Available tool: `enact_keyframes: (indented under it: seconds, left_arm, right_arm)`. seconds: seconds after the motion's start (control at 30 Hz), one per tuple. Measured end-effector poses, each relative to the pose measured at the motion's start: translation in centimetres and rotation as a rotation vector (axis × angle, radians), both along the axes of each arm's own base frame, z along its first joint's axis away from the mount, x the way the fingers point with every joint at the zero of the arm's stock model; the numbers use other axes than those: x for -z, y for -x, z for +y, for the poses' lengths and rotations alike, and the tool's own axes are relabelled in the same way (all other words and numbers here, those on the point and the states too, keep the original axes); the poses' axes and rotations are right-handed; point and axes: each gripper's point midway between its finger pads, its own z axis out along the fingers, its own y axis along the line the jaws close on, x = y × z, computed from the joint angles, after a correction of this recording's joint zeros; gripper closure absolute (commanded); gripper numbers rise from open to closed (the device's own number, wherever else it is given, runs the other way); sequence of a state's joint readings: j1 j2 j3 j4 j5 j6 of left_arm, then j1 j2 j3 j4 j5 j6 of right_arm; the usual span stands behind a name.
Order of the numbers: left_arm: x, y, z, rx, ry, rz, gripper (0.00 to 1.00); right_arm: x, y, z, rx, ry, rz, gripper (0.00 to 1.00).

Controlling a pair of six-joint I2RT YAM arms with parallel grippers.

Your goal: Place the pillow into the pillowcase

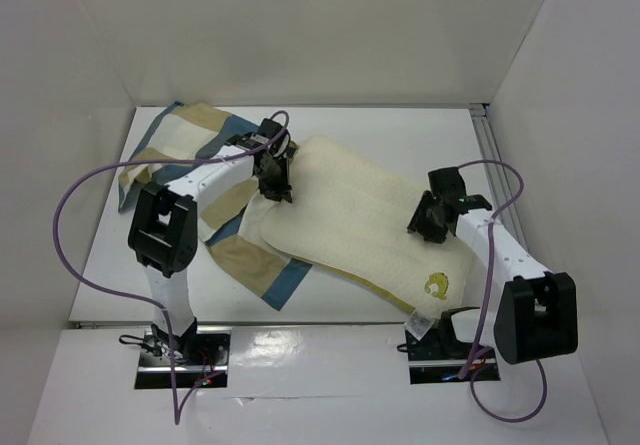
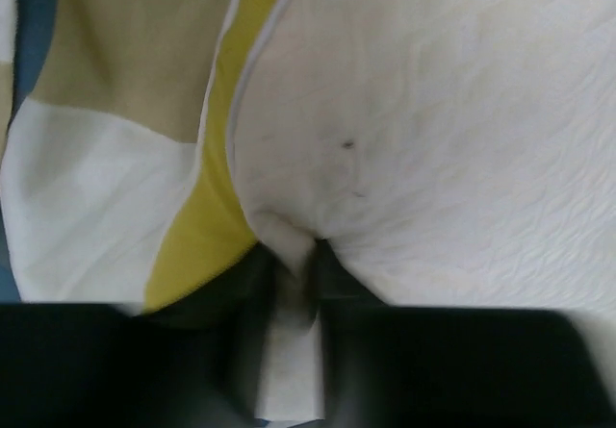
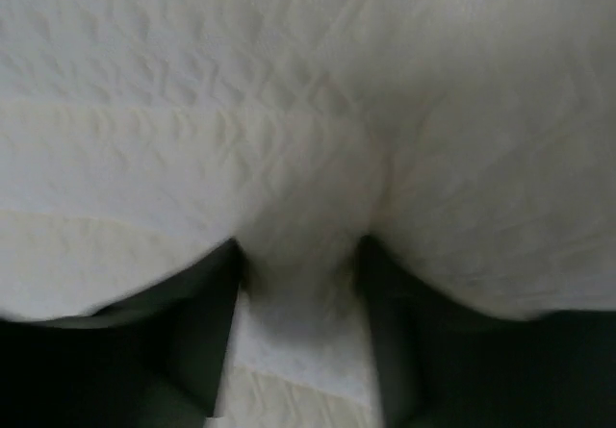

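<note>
Left claw (image 1: 277, 180) and right claw (image 1: 425, 220) each pinch a fold of the soft cream-white rectangular pillow (image 1: 350, 225), which lies partly over the blue-and-tan checked fabric pillowcase (image 1: 243, 257).

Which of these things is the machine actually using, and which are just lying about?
For the job: pillow, pinched in both jaws; checked pillowcase.
Just there: table, purple cables.

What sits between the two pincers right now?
Only the pillow, its quilted cream top bare from left pincer to right pincer in the top view. Each wrist view shows a fold of it pinched.
</note>
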State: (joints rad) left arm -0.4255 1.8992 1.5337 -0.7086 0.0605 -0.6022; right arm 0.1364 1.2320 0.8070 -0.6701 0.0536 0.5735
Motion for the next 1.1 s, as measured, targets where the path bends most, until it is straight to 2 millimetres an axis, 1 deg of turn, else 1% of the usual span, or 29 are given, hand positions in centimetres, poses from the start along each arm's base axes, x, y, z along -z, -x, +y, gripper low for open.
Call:
enact_keyframes:
  seconds: [0.03,0.07,0.17,0.23,0.27,0.33,0.43,0.5,0.57,0.63,0.7,0.77,0.8,0.83,0.87,0.9,0.93,0.97,1.0,1.03,1.07,1.1]
  left_arm:
    - [0.3,0.0,-0.2,0.0,0.007,0.008,1.0]
    - [0.4,-0.1,-0.5,0.009,0.016,0.013,1.0]
    - [0.4,-0.3,-1.0,0.031,0.031,0.019,1.0]
    - [0.3,-0.2,-1.1,0.042,0.034,0.019,1.0]
    - [0.2,-0.2,-1.2,0.045,0.036,0.017,1.0]
    - [-0.1,-0.2,-1.6,0.054,0.047,0.011,1.0]
    - [-1.1,0.0,-2.6,0.079,0.077,-0.008,1.0]
    - [-2.2,0.2,-3.7,0.103,0.104,-0.024,1.0]
    - [-3.6,0.2,-4.9,0.133,0.133,-0.055,1.0]
    - [-4.9,0.3,-6.2,0.16,0.155,-0.085,1.0]
    - [-5.9,0.3,-7.2,0.182,0.17,-0.111,1.0]
    - [-6.2,0.6,-8.1,0.202,0.176,-0.121,1.0]
    - [-6.0,0.9,-8.5,0.214,0.176,-0.116,1.0]
    - [-5.8,1.3,-9.0,0.228,0.174,-0.11,1.0]
    - [-5.4,1.7,-9.5,0.242,0.17,-0.103,1.0]
    - [-4.8,2.1,-10.2,0.261,0.164,-0.09,0.98]
    - [-4.2,2.4,-10.8,0.277,0.156,-0.076,0.93]
    - [-3.4,2.7,-11.4,0.301,0.144,-0.062,0.73]
    - [-2.7,3.0,-12.0,0.327,0.133,-0.05,0.6]
    - [-2.0,3.2,-12.6,0.348,0.121,-0.034,0.52]
    - [-1.5,3.5,-13.1,0.367,0.109,-0.018,0.34]
    - [-1.4,3.6,-13.4,0.384,0.098,-0.019,0.31]
  right_arm:
    - [0.4,-0.2,0.2,0.0,-0.011,-0.003,0.98]
    - [0.6,-0.5,0.4,0.007,-0.027,-0.006,1.0]
    - [0.5,-1.1,0.7,0.016,-0.045,-0.022,1.0]
    - [-0.4,-1.3,0.4,0.027,-0.031,-0.045,1.0]
    - [-1.2,-1.4,0.2,0.032,-0.022,-0.068,1.0]
    - [-3.4,-1.7,-0.4,0.045,0.003,-0.123,1.0]
    - [-8.0,-2.4,-1.5,0.067,0.05,-0.229,1.0]
    - [-11.2,-2.8,-2.2,0.084,0.077,-0.306,1.0]
    - [-13.4,-2.6,-3.0,0.103,0.108,-0.36,1.0]
    - [-14.2,-1.9,-3.8,0.124,0.138,-0.375,1.0]
    - [-14.0,-0.8,-4.6,0.142,0.167,-0.355,1.0]
    - [-13.2,0.5,-5.6,0.177,0.202,-0.32,1.0]
    - [-12.7,1.1,-6.0,0.192,0.217,-0.298,0.96]
    - [-12.3,1.7,-6.5,0.214,0.237,-0.275,0.79]
    - [-12.1,2.0,-6.8,0.226,0.247,-0.265,0.56]
    - [-12.1,2.1,-7.0,0.243,0.253,-0.264,0.38]
    - [-12.2,2.0,-7.4,0.264,0.264,-0.269,0.13]
    - [-12.4,1.9,-7.8,0.279,0.274,-0.276,0.09]
    - [-12.7,1.8,-8.0,0.285,0.283,-0.282,0.08]
    - [-12.8,1.6,-8.1,0.283,0.289,-0.286,0.08]
    - [-12.9,1.2,-8.0,0.271,0.289,-0.281,0.08]
    - [-13.2,0.7,-7.8,0.257,0.283,-0.28,0.08]
